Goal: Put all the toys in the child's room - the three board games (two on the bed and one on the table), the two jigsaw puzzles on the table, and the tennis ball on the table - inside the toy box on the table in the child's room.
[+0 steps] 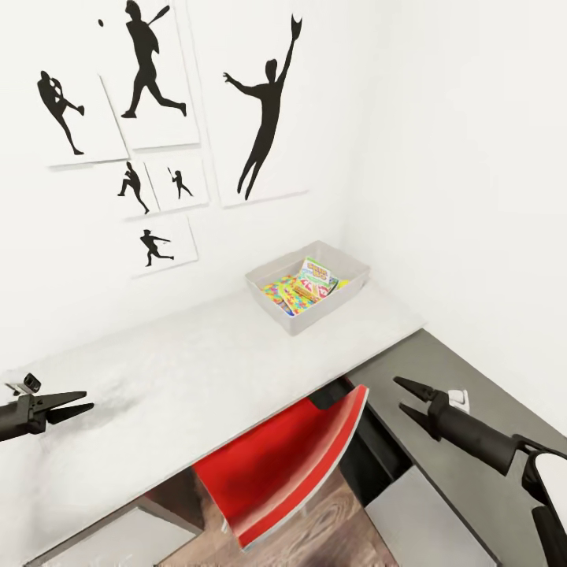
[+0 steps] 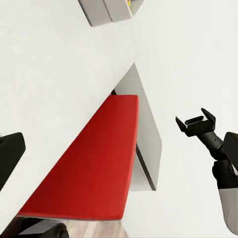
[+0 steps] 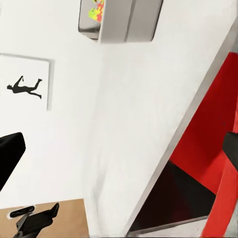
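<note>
The toy box (image 1: 346,264), a pale grey tray, stands at the far right end of the table (image 1: 181,378) against the wall. Inside it lie a multicolour jigsaw puzzle box (image 1: 285,297) and a green-pink board game (image 1: 317,276) leaning over it, with a bit of yellow beside them. My left gripper (image 1: 85,402) hovers open over the table's near left part, holding nothing. My right gripper (image 1: 400,395) is open and empty above the dark side unit. The toy box (image 2: 111,10) (image 3: 124,20) also appears far off in both wrist views. The bed is out of view.
A red-and-white chair (image 1: 291,461) is tucked under the table's front edge between my arms. The lower dark grey side unit (image 1: 480,378) runs along the right wall. Black baseball silhouette posters (image 1: 264,118) hang on the white wall behind the table. Wood floor (image 1: 315,535) lies below.
</note>
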Available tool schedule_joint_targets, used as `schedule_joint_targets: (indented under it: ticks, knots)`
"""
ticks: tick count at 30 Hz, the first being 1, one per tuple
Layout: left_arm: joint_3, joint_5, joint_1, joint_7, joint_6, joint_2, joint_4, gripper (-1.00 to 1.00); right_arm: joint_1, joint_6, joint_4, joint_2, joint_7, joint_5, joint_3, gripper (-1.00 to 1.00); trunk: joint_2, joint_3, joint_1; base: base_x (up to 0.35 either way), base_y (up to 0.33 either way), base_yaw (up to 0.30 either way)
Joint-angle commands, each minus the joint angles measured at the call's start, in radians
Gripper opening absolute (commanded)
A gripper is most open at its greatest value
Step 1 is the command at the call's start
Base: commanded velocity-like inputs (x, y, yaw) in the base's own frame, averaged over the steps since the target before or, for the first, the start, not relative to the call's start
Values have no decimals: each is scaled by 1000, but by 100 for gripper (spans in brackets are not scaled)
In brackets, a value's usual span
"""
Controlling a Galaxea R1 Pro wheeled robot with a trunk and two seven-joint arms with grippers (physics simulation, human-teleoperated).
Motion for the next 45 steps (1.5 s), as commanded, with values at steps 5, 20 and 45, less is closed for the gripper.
schedule_joint_targets:
  ticks: [5,20,45]
  knots:
    - [-1,0,0,-4,11,0,0,100,-1,5,-1,0,7,8,0,100,-2,4,0,-201,0,0]
    - [-1,0,1,-4,10,0,0,100,-1,4,-2,1,42,16,1,100,-2,29,0,-14,0,0]
    - [-1,-2,1,-4,9,-1,1,100,-1,2,-2,2,43,18,2,100,-2,70,0,0,0,0]
